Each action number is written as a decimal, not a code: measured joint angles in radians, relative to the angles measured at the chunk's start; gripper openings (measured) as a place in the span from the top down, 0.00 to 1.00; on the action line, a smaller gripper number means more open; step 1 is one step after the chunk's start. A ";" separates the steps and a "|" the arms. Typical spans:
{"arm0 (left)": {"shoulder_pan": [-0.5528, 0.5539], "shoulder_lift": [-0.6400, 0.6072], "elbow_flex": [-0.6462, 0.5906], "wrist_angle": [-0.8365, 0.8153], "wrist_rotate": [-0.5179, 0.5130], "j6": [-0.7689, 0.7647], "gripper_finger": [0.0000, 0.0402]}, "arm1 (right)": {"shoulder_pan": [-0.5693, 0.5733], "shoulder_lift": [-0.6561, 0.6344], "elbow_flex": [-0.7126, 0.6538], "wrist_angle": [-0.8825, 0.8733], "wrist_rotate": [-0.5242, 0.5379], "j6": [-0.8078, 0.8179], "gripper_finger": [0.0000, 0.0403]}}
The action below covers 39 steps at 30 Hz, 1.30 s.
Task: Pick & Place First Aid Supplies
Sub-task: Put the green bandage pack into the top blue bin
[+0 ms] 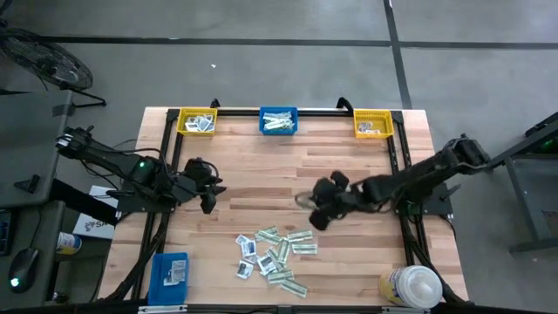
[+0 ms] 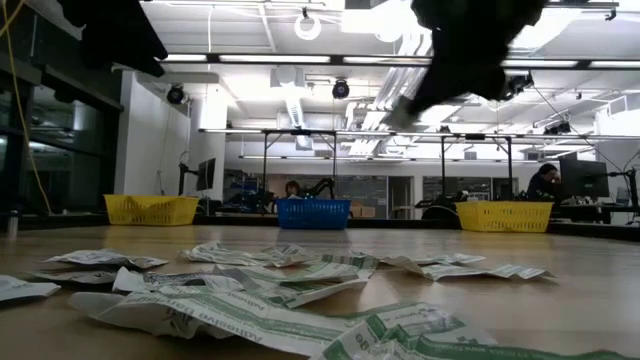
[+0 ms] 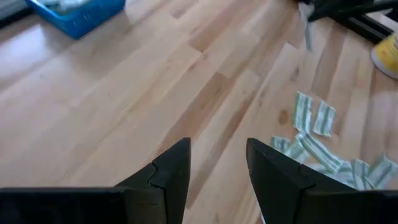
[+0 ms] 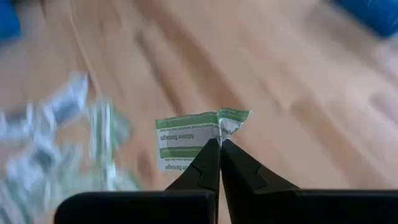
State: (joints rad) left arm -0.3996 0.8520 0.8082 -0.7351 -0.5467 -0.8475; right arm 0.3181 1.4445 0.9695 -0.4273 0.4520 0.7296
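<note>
The first aid supplies lie as a loose pile of several flat paper packets (image 1: pixel 275 255) on the wooden table's near middle, also seen low in the low view (image 2: pixel 270 285). My right gripper (image 1: pixel 316 208) hangs above the table just beyond the pile, shut on one green-and-white strip packet (image 4: pixel 186 140). My left gripper (image 1: pixel 207 190) waits open over bare wood at the left (image 3: pixel 217 158), nothing between its fingers. My right gripper pinches the green-and-white packet at its crumpled end (image 4: pixel 222 127) between the two fingertips (image 4: pixel 208 155). The fingers slant downward. The packet is lifted clear of the table and sticks out sideways from the tips.
Along the far edge stand a yellow bin (image 1: pixel 197 121), a blue bin (image 1: pixel 279 121) and a second yellow bin (image 1: pixel 373 124). Another blue bin (image 1: pixel 170 275) sits at the near left corner, and a white-capped bottle (image 1: pixel 411 286) at the near right. Bare wood lies between pile and bins.
</note>
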 joint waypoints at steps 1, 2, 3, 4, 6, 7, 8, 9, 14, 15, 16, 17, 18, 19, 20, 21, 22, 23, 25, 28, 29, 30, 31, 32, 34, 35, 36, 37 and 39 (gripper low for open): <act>0.000 0.000 0.000 0.005 -0.016 0.006 0.61 | -0.025 -0.011 0.000 0.025 0.008 -0.015 1.00; 0.000 0.000 0.000 0.012 -0.033 0.013 0.61 | -0.050 -0.018 0.001 0.050 0.012 -0.031 1.00; 0.000 -0.001 0.000 0.014 -0.055 0.025 0.61 | -0.075 -0.021 0.002 0.075 0.013 -0.046 1.00; 0.000 -0.004 0.000 0.014 -0.076 0.038 0.61 | -0.100 -0.022 0.002 0.100 0.014 -0.058 1.00; 0.000 -0.012 0.000 0.021 -0.112 0.072 0.61 | -0.150 -0.019 0.002 0.151 0.011 -0.065 1.00; 0.000 -0.019 0.000 0.029 -0.129 0.092 0.61 | -0.177 -0.019 0.002 0.176 0.009 -0.065 1.00; 0.000 -0.026 0.000 0.033 -0.148 0.112 0.61 | -0.203 -0.019 0.002 0.205 0.009 -0.063 1.00; 0.000 -0.031 0.000 0.033 -0.166 0.131 0.61 | -0.228 -0.019 0.002 0.229 0.006 -0.061 1.00; 0.000 -0.089 0.000 0.030 -0.229 0.221 0.61 | -0.355 -0.007 0.002 0.358 0.005 -0.036 1.00; 0.000 -0.103 0.000 0.030 -0.234 0.242 0.61 | -0.382 -0.002 0.002 0.395 0.002 -0.022 1.00; 0.000 -0.121 0.000 0.029 -0.236 0.264 0.61 | -0.408 0.012 0.002 0.439 -0.005 -0.011 1.00; 0.000 -0.140 0.000 0.029 -0.237 0.283 0.61 | -0.434 0.030 0.002 0.491 -0.019 -0.007 1.00; 0.000 -0.160 0.000 0.029 -0.239 0.300 0.61 | -0.458 0.049 0.003 0.541 -0.033 -0.005 1.00; 0.000 -0.182 0.000 0.029 -0.246 0.317 0.61 | -0.482 0.073 0.004 0.582 -0.042 0.001 1.00; 0.000 -0.204 0.000 0.029 -0.251 0.328 0.61 | -0.504 0.100 0.005 0.608 -0.044 0.019 1.00; 0.000 -0.225 0.000 0.029 -0.257 0.341 0.61 | -0.528 0.127 0.011 0.620 -0.046 0.045 1.00; 0.000 -0.249 0.000 0.028 -0.258 0.356 0.61 | -0.551 0.153 0.021 0.623 -0.054 0.075 1.00; 0.000 -0.271 0.000 0.027 -0.258 0.371 0.61 | -0.573 0.180 0.033 0.625 -0.066 0.102 1.00; 0.000 -0.314 0.000 0.025 -0.260 0.394 0.61 | -0.618 0.235 0.068 0.624 -0.086 0.141 1.00; 0.000 -0.372 0.000 0.022 -0.252 0.414 0.61 | -0.673 0.322 0.152 0.623 -0.128 0.162 1.00; 0.000 -0.390 0.000 0.022 -0.251 0.422 0.61 | -0.689 0.352 0.188 0.618 -0.143 0.162 1.00; 0.000 -0.403 0.000 0.022 -0.249 0.431 0.61 | -0.702 0.383 0.225 0.601 -0.156 0.162 1.00; 0.000 -0.414 0.000 0.022 -0.249 0.441 0.61 | -0.715 0.415 0.262 0.577 -0.165 0.162 1.00; 0.000 -0.425 0.000 0.022 -0.249 0.451 0.61 | -0.727 0.448 0.302 0.553 -0.178 0.163 1.00; 0.000 -0.442 0.000 0.021 -0.248 0.465 0.61 | -0.747 0.507 0.379 0.483 -0.201 0.172 1.00; 0.000 -0.449 0.000 0.020 -0.248 0.474 0.61 | -0.757 0.531 0.417 0.446 -0.211 0.172 1.00; 0.000 -0.455 0.000 0.017 -0.249 0.483 0.61 | -0.766 0.556 0.457 0.409 -0.221 0.172 1.00; 0.000 -0.458 0.000 0.013 -0.248 0.487 0.61 | -0.773 0.573 0.495 0.368 -0.225 0.175 1.00; 0.000 -0.459 0.000 0.001 -0.248 0.488 0.61 | -0.787 0.602 0.560 0.277 -0.222 0.187 1.00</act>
State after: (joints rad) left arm -0.3992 0.3931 0.8083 -0.7339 -0.7944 -0.3599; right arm -0.4694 2.0464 1.5295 -0.1505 0.2305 0.9165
